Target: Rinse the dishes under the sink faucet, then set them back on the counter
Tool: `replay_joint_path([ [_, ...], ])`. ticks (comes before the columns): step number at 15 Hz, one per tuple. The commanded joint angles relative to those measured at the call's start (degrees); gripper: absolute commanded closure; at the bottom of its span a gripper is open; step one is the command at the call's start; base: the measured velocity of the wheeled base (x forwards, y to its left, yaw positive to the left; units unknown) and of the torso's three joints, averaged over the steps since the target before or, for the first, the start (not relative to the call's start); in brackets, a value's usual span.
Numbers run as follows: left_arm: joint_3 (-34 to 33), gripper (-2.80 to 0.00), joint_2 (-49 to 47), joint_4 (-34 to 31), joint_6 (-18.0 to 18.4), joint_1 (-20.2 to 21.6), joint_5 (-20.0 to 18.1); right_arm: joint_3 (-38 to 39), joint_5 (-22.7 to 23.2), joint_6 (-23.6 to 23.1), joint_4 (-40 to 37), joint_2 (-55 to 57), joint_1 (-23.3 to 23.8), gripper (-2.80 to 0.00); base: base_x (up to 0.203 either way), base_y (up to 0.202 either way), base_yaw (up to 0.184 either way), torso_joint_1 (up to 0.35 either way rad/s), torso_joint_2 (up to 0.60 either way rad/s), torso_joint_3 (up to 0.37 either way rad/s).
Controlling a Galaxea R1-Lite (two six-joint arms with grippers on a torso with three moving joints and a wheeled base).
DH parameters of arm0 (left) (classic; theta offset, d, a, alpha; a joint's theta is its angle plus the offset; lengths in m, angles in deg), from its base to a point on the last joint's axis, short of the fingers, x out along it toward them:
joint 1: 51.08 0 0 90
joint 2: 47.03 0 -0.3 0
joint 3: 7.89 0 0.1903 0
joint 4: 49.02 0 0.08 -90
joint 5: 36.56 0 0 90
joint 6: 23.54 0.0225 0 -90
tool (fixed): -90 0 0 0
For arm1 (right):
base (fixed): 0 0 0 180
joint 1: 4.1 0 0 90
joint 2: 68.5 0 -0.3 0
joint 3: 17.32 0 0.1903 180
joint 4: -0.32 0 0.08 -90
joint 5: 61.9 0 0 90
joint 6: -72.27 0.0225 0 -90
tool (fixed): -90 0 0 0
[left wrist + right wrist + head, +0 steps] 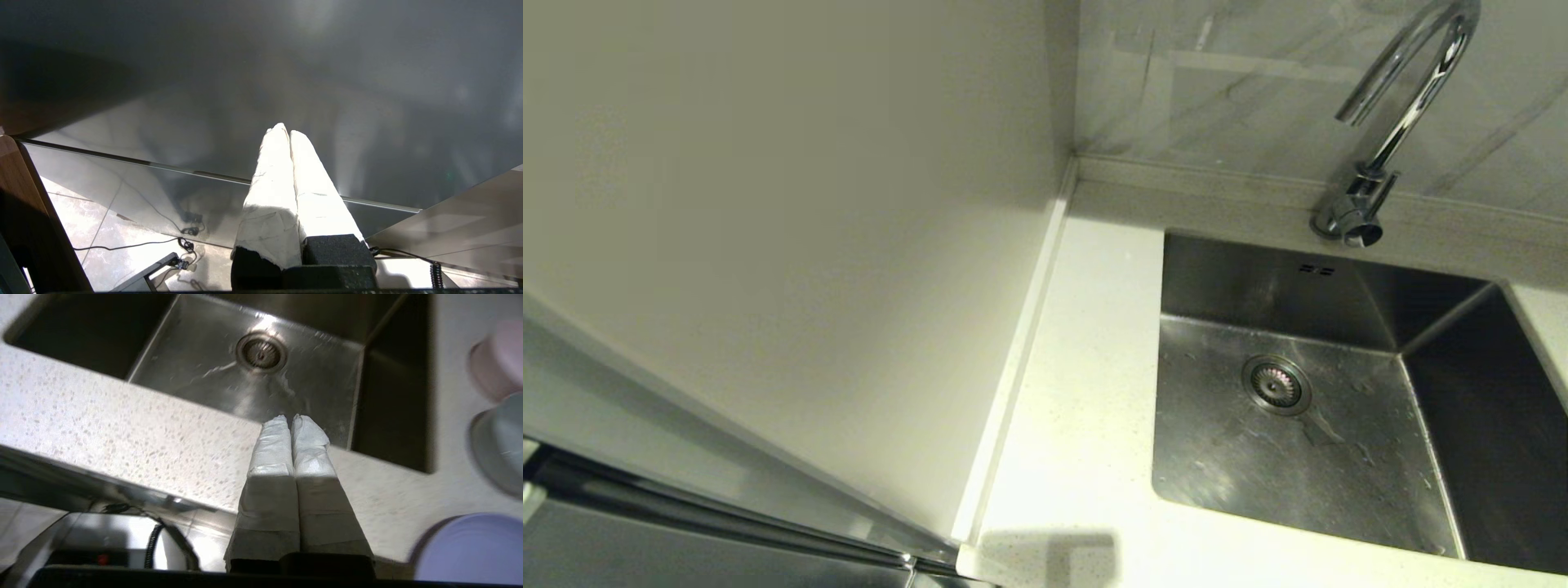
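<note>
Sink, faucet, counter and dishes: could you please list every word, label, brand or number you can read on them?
None: no text shows in any view.
The faucet, sink and counter are unmarked.
The lavender plate, pink bowl and blue-white bowl are blurred and show no markings.

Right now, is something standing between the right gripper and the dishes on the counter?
Nothing visible does. The right gripper, shut and empty, hangs over the counter edge; plate and two bowls sit beside the sink.
</note>
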Motion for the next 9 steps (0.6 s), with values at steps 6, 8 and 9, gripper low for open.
replay_joint_path([
  [6, -0.18, 0.00, 0.00, 0.01, -0.03, 0.01, 0.00, 13.03, 3.13, 2.23, 15.11, 0.05, -0.01, 0.00, 0.000, 0.000, 0.000, 0.000, 0.00, 0.000],
  [8, -0.18, 0.00, 0.00, 0.00, -0.03, 0.01, 0.00, 14.12, 3.06, 4.20, 17.81, 0.05, -0.01, 0.00, 0.000, 0.000, 0.000, 0.000, 0.00, 0.000],
  [9, -0.18, 0.00, 0.00, 0.00, -0.03, 0.01, 0.00, 14.13, 2.92, 5.67, 17.80, 0.05, -0.01, 0.00, 0.000, 0.000, 0.000, 0.000, 0.00, 0.000],
])
